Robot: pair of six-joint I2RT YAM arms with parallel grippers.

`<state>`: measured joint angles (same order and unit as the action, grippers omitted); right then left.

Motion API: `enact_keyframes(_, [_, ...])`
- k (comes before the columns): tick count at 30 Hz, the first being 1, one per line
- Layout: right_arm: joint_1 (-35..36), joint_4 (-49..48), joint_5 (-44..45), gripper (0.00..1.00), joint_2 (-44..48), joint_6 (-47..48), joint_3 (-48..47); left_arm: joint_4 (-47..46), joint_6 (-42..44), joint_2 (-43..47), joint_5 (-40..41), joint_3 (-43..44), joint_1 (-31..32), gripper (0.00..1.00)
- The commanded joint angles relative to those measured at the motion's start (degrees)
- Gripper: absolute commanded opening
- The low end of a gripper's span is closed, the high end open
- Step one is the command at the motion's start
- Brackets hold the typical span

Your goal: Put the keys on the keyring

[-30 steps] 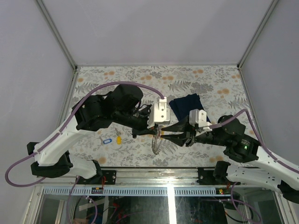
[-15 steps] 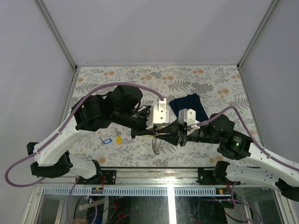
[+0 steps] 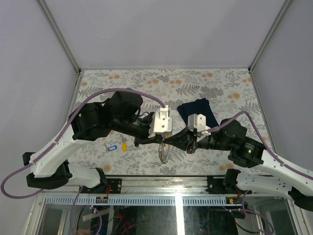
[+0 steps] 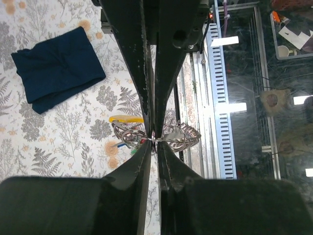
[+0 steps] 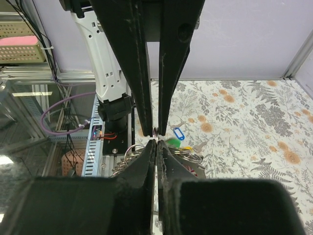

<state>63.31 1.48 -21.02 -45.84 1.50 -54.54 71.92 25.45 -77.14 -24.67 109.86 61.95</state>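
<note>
Keyring [image 4: 128,133] hangs above worktop [image 3: 220,83]; left gripper [image 4: 152,147] fingers pinch its wire, right gripper [image 5: 156,146] fingers closed beside them; probably light, stiff, slippery, so grip the rim.

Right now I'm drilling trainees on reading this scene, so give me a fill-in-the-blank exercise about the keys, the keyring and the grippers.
1. The left gripper and right gripper meet tip to tip at the hanging ___.
2. The right gripper's jaws are ___.
3. The key lying beside the yellow-tagged key on the table has a ___ tag.
4. The folded navy ___ lies beyond the grippers.
Missing words: keyring; shut; blue; cloth.
</note>
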Motion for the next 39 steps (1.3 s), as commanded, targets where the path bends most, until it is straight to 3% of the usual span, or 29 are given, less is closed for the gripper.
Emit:
enact_keyframes(1, [0.02,-2.00,-1.17,0.00,1.67,0.08,-3.31,-9.33,0.82,5.91,-3.50,-4.90,0.29,0.15])
enact_keyframes(8, [-0.03,-6.45,-6.07,0.00,5.12,-0.98,-2.97,-30.88,-1.11,17.89,-7.28,-21.71,0.30,0.32])
enact_keyframes(19, [-0.01,-14.52,-7.89,0.00,7.39,-3.61,-0.67,-64.55,-10.76,28.02,-8.11,-41.49,0.32,0.34])
enact_keyframes(25, [0.06,-11.04,-2.16,0.00,8.08,-3.16,-0.44,-67.08,-14.62,29.41,-1.81,-44.94,0.28,0.35])
enact_keyframes(31, [0.02,-1.43,9.04,0.00,8.36,-1.16,-0.48,-61.75,-19.55,29.90,13.81,-46.59,0.04,0.39])
enact_keyframes(33, [-0.02,2.08,12.58,0.00,8.23,-0.59,-0.29,-60.90,-21.25,29.95,18.04,-47.73,-1.12,0.45])
enact_keyframes(35, [0.02,4.75,13.96,0.00,8.18,-0.04,0.42,-62.02,-23.25,30.53,18.57,-50.13,-4.60,0.52])
enact_keyframes(39, [-0.03,12.07,16.85,0.00,7.00,-0.10,0.59,-63.98,-29.19,30.81,13.24,-54.68,-18.78,0.59])
